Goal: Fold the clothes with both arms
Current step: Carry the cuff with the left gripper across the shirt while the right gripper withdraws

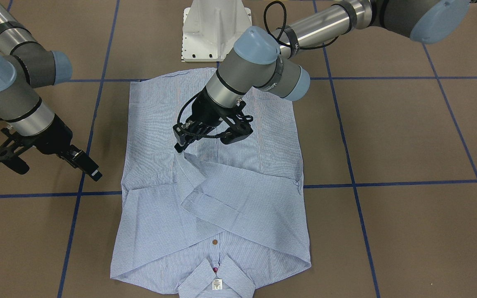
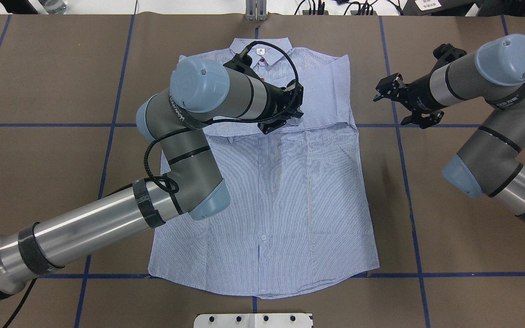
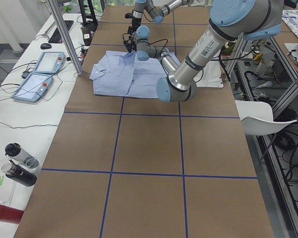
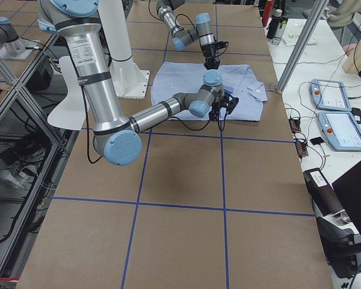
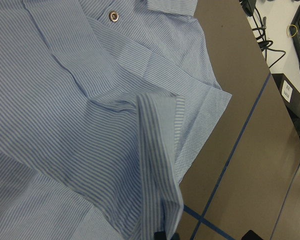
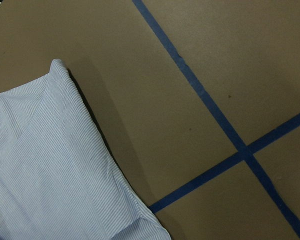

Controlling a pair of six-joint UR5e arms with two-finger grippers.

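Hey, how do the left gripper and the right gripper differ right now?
The left gripper is over the striped shirt, the right gripper over the brown table beside it. The left jaws are shut on a sleeve cuff; the right jaws are open and hold nothing. Both are black, two-fingered.

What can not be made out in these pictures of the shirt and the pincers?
Neck label print: too small, front-facing view.
Shirt, its part toward the left arm: covered by that arm, overhead view.
Left pincer: its tips are cut by the bottom edge, left wrist view.
Right pincer: absent from its own wrist view.
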